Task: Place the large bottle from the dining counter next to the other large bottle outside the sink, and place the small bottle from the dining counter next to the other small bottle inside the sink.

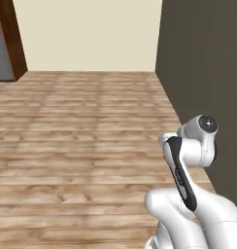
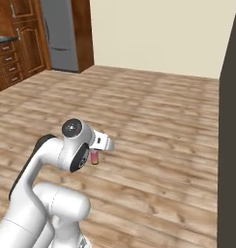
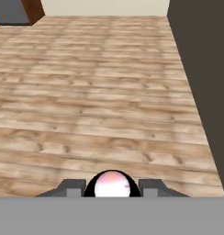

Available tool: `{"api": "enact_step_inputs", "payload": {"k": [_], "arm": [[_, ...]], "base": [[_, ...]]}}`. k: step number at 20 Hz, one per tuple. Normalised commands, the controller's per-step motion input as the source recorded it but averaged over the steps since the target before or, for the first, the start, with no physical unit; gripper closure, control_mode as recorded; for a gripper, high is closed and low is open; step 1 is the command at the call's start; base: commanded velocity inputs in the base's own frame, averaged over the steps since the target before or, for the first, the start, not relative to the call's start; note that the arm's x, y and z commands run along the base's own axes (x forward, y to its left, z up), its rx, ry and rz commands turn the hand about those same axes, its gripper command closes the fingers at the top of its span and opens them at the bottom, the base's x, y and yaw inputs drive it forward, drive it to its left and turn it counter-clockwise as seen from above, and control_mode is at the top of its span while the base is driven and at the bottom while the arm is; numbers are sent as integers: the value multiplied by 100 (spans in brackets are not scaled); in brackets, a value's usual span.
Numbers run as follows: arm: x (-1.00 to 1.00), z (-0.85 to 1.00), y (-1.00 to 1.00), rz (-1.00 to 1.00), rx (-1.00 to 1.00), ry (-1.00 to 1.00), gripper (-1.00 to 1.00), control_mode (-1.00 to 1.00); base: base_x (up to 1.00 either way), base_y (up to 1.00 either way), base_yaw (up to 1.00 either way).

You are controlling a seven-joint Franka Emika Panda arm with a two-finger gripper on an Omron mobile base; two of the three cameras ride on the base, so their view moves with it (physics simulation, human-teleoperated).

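The small bottle (image 3: 112, 183) sits between my two dark fingertips (image 3: 70, 187) in the hand view, seen end on as a pink and whitish round shape ringed in black. My gripper (image 3: 112, 189) is shut on it. From the right base camera a bit of the pink bottle (image 2: 94, 157) hangs just under the white hand, above the wooden floor. Both large bottles, the dining counter and the sink are out of view.
Light wooden floor (image 1: 81, 136) stretches ahead to a cream wall (image 1: 91, 34). A tall dark grey wall (image 1: 208, 63) runs close along the right. A grey fridge (image 2: 59, 36) and reddish-brown cabinets (image 2: 18, 48) stand at the far left.
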Motion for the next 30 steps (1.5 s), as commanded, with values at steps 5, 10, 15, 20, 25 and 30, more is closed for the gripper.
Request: {"api": "enact_step_inputs", "payload": {"k": [5, 10, 15, 20, 25, 30], "arm": [[0, 0, 0, 0, 0, 0, 100, 100], [0, 0, 0, 0, 0, 0, 100, 100], [0, 0, 0, 0, 0, 0, 100, 100], [0, 0, 0, 0, 0, 0, 100, 100], [0, 0, 0, 0, 0, 0, 100, 100], [0, 0, 0, 0, 0, 0, 100, 100]], "base": [[100, 0, 26], [89, 0, 28], [77, 10, 32], [77, 17, 35], [77, 14, 36], [73, 19, 36]]}}
